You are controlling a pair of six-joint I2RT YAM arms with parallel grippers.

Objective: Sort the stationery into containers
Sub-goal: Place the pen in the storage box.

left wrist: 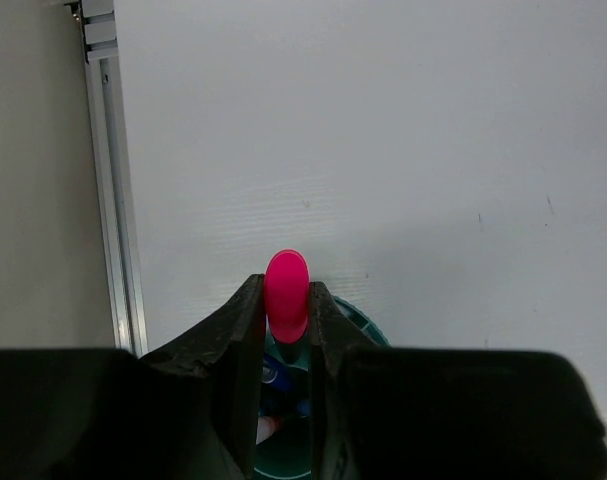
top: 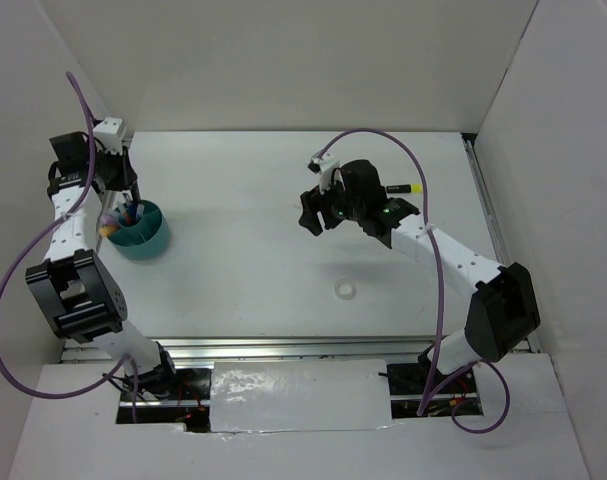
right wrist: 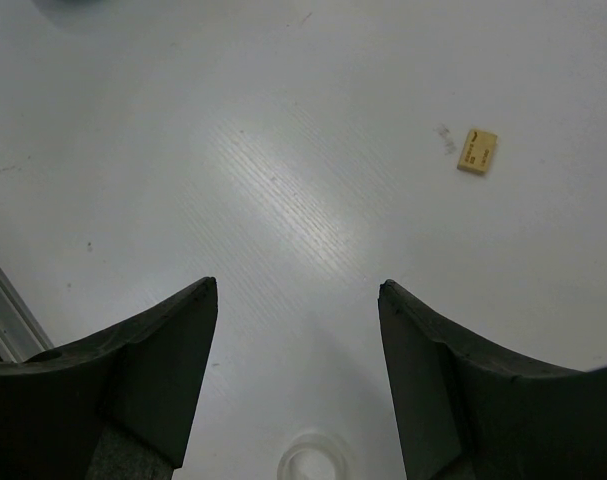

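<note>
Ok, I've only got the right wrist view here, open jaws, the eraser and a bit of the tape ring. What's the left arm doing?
Observer: The left gripper is shut on a pink marker, held right above the teal cup.
Operator: Is anything in that cup?
Observer: Yes, a blue pen shows inside it, below the jaws, with other coloured items I can't tell apart.
Operator: Anything else lying out that I can't see?
Observer: A black-yellow marker lies beside the right arm, on its far side, partly hidden by it.
</note>
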